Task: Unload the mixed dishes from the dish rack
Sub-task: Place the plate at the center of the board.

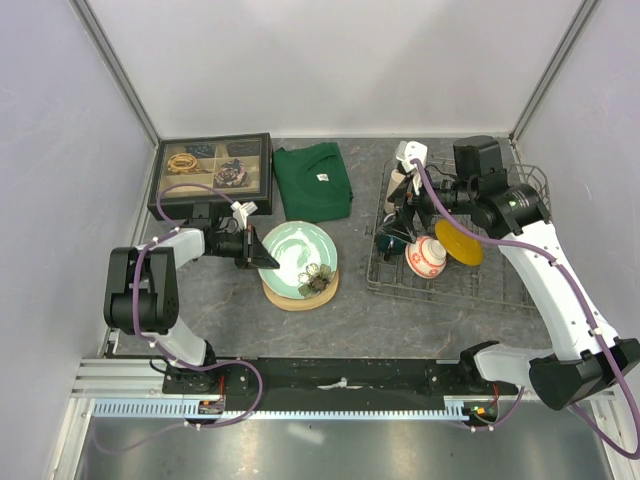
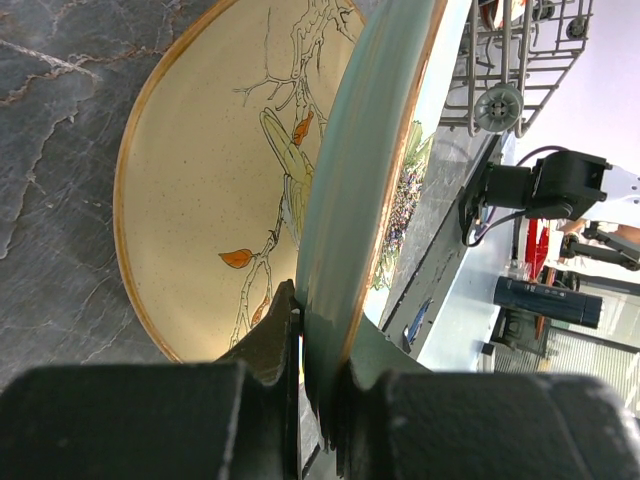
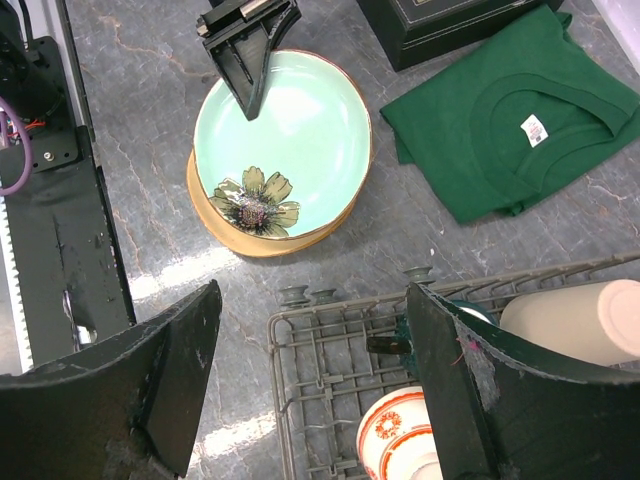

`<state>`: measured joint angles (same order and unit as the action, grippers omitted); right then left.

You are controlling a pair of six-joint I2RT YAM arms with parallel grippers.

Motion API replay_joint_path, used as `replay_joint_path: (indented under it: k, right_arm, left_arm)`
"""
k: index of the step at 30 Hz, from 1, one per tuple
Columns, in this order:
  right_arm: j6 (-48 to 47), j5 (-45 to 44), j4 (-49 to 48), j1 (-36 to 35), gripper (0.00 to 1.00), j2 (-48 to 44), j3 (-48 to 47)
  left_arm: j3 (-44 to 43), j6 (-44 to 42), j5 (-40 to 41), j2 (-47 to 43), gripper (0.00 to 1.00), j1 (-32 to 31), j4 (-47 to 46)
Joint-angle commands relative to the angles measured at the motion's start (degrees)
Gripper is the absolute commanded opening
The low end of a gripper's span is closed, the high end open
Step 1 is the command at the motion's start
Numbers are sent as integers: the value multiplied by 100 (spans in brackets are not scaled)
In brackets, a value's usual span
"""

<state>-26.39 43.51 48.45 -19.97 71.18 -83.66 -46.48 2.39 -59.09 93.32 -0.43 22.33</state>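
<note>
The left gripper [image 1: 266, 257], centre left in the top view, is closed almost fully, pinching the rim of the green plate [image 1: 298, 255]. The gripped edge is raised off the cream plate [image 2: 195, 190], which lies flat on the table beneath it. The right gripper [image 1: 398, 215], upper right, hangs with jaws spread wide and holds nothing. It is over the left end of the rack [image 1: 500, 292], where the bowl [image 3: 395, 435], tumbler [image 3: 575, 320] and yellow plate [image 1: 458, 243] sit.

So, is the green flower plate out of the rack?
Out: the pale green floral plate sits atop the cream plate, outside the dish rack, left gripper pinching its rim.
</note>
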Motion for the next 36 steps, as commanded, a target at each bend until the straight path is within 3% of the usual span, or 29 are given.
replay_joint_path:
  k: [1, 27, 36]
  right_arm:
    - [-85, 26, -169, 2, 83, -139, 51]
    - [-94, 44, -178, 2, 84, 37, -54]
    - [-85, 44, -160, 10, 84, 72, -81]
  left_arm:
    - [-10, 200, -683, 28, 2, 34, -194]
    - [-54, 235, -490, 468, 2, 34, -194]
    - [-63, 270, -419, 547, 11, 34, -185]
